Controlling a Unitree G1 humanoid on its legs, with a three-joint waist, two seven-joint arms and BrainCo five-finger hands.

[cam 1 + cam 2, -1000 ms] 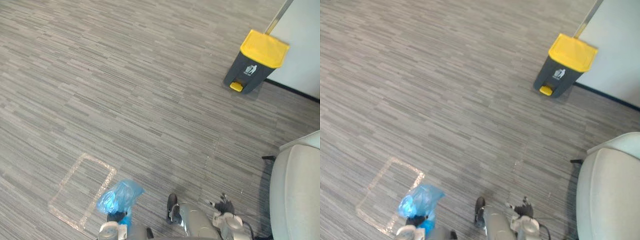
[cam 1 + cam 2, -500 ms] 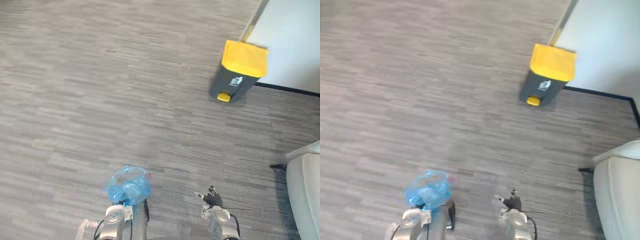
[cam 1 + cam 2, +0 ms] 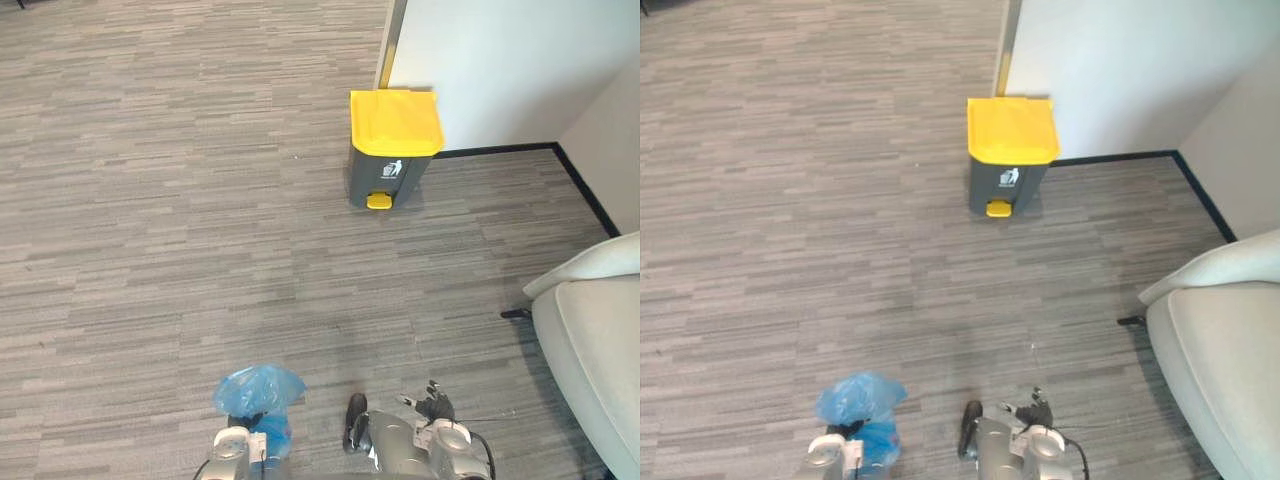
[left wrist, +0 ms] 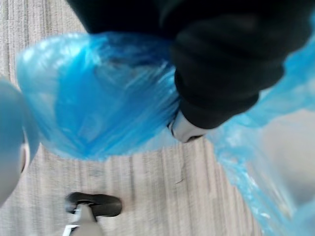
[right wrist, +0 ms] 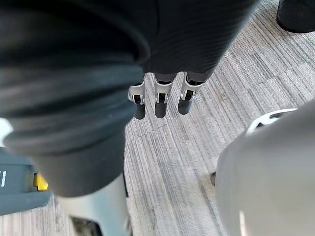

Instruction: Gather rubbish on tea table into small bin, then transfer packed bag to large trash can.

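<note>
The blue bag (image 3: pixel 256 392) is gripped in the left hand (image 3: pixel 242 424), bunched just above its fingers. The right hand (image 5: pixel 160 101) hangs relaxed with nothing in it. The trash can (image 3: pixel 393 150) stands well ahead of both hands with its lid (image 3: pixel 396 122) shut. A firm grip is needed on the approach, and the pedal (image 3: pixel 379 201) should be pressed before the bag is let go.

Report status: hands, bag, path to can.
Left hand shut on blue bag. Right hand open, empty. Yellow-lidded trash can ahead, lid down. Pale seat off right.
</note>
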